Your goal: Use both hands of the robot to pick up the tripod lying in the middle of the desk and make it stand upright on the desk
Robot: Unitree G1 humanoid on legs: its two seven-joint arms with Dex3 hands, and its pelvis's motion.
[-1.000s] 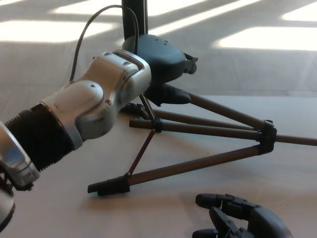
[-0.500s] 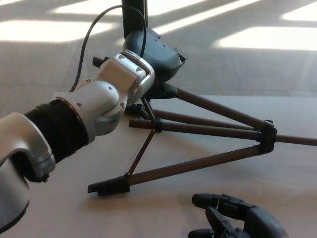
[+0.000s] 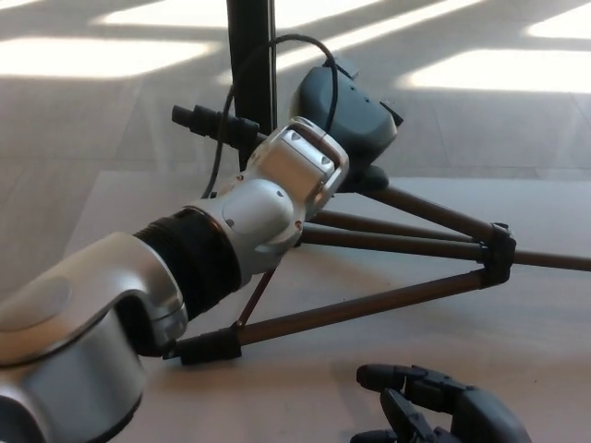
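The left hand (image 3: 349, 103) is up at the far side of the desk (image 3: 545, 314), a dark rounded shell seen from behind, set right against the foot end of the tripod (image 3: 397, 242) where the legs spread apart; its fingers are on the hidden side, so I cannot tell whether they have closed on the tripod or only lie against it. Behind the hand runs the silver wrist and black ribbed forearm, crossing the picture from the lower left, with a thin black cable (image 3: 277, 55) looping over the wrist. The tripod lies on its side in the middle of the desk, its brown legs spread: one leg runs from the hand down to the right to a black joint (image 3: 499, 254), two more lie nearly level below it, and the nearest slants down to the left and ends in a black foot (image 3: 208, 347) beside the forearm. A dark upright post (image 3: 250, 65) stands just behind the wrist. The right hand (image 3: 434, 406) is at the bottom edge, resting low near the desk's front, fingers apart and holding nothing, well clear of the tripod.
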